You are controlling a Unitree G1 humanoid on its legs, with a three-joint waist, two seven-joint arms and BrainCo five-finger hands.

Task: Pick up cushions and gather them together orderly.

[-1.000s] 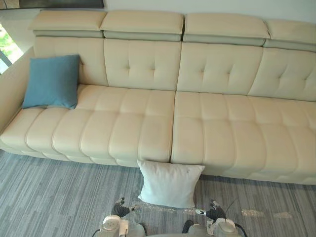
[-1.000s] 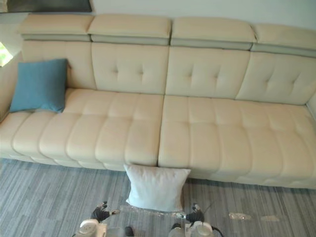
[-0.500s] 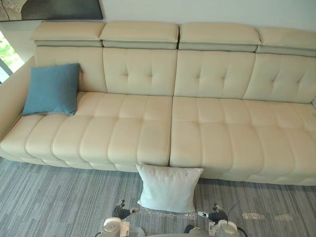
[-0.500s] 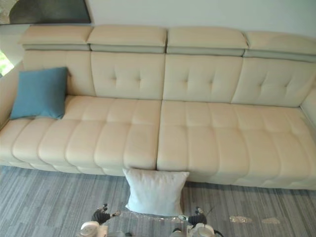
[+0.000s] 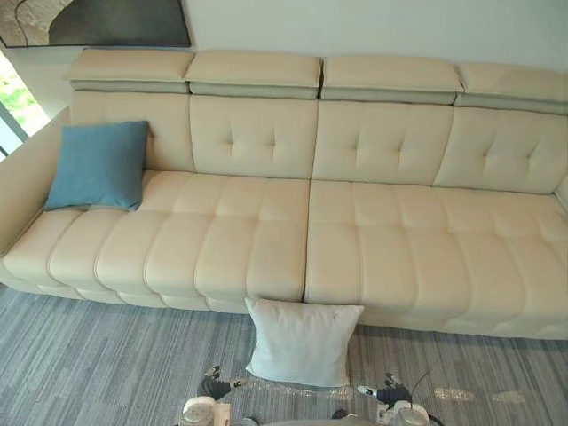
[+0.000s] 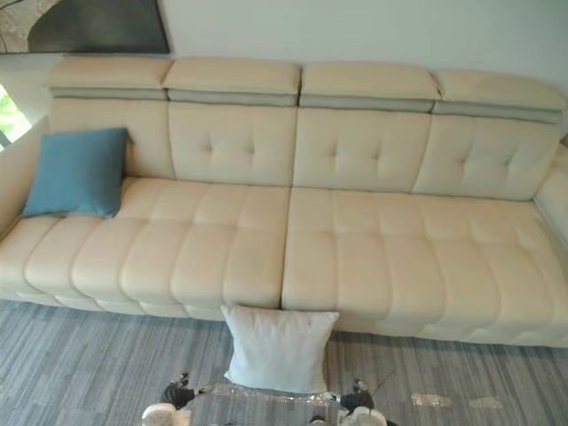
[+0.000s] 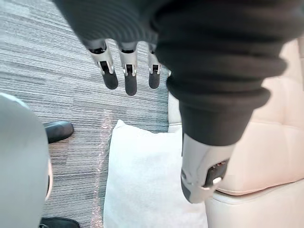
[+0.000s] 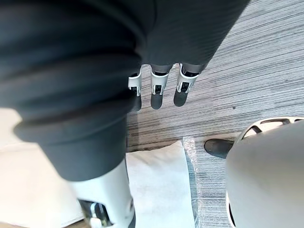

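Square blue fabric cushion (image 5: 96, 166): propped at cream leather sofa (image 5: 399, 231)'s left end.
Left hand (image 7: 129, 76): we see fingers straight, empty.
Square white fabric cushion (image 5: 302, 342): on grey carpet (image 5: 89, 355), leaning against sofa front.
Right hand (image 8: 157, 90): fingers straight, empty.

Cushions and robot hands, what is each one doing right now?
Blue cushion: upright on the sofa, leaning on its backrest at the robot's left end.
White cushion: standing on the carpet, leaning against the sofa's front.
Left hand: open, holds nothing, above the carpet beside the white cushion.
Right hand: open, holds nothing, above the carpet.
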